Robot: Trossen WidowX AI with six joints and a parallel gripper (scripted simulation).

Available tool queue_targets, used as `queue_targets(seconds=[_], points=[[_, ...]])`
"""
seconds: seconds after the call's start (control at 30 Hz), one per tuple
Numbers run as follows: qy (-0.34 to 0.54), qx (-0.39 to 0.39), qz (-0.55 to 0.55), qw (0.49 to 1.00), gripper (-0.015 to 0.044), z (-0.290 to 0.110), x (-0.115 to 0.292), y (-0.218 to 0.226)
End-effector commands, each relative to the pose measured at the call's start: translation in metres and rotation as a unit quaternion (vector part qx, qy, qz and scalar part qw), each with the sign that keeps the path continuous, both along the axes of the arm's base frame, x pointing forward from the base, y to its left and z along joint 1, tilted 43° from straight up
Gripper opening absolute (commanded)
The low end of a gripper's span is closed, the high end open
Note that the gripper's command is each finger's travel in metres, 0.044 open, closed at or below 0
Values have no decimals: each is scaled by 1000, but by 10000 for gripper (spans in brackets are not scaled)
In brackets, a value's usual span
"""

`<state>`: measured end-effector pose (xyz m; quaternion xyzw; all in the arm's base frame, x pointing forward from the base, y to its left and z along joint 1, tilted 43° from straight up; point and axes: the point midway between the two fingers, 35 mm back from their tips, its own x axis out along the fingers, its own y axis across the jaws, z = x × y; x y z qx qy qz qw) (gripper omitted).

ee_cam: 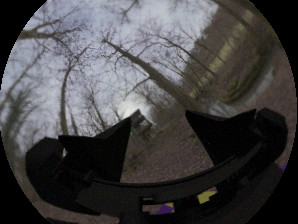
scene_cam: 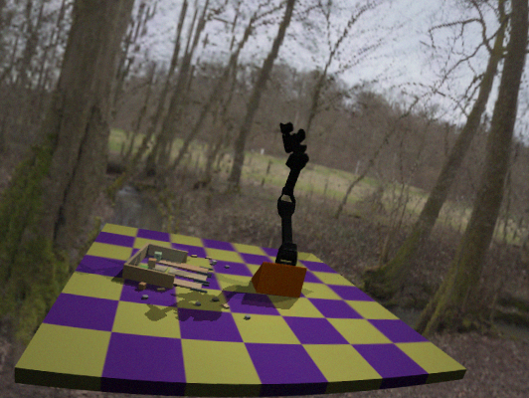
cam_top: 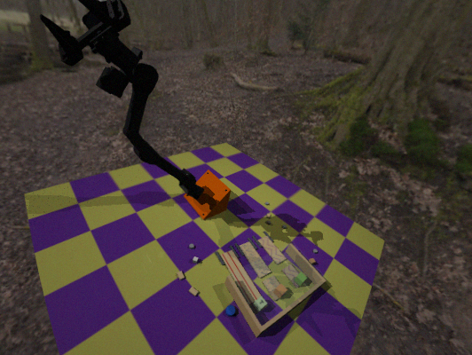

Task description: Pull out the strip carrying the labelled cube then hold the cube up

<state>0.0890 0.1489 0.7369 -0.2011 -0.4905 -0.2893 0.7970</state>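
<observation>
In the top view, the strips [cam_top: 241, 277] are lying flat in the walled tray [cam_top: 255, 326], thin and probably light, best pinched at the ends sticking out. In the exterior view, the arm is standing upright, well apart. In the wrist view, the gripper [ee_cam: 157, 137] is gaping wide, holding nothing; no cube is in sight there.

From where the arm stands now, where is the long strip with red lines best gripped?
Grip the red-lined strip at its free end, which sticks out of the open side of the wooden tray toward the orange base. Come from above with the open gripper; it lies flat, and walls block the other sides.
</observation>
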Motion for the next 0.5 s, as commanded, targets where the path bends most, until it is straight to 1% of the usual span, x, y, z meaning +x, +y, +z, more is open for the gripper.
queue_targets(seconds=[0.0,0.07,0.23,0.47], points=[[1,-3,2,1000,400,0,1,2],[7,-24,14,1000,400,-5,11,17],[52,-96,57,992,400,-32,56,68],[161,-165,115,966,400,-98,126,121]])
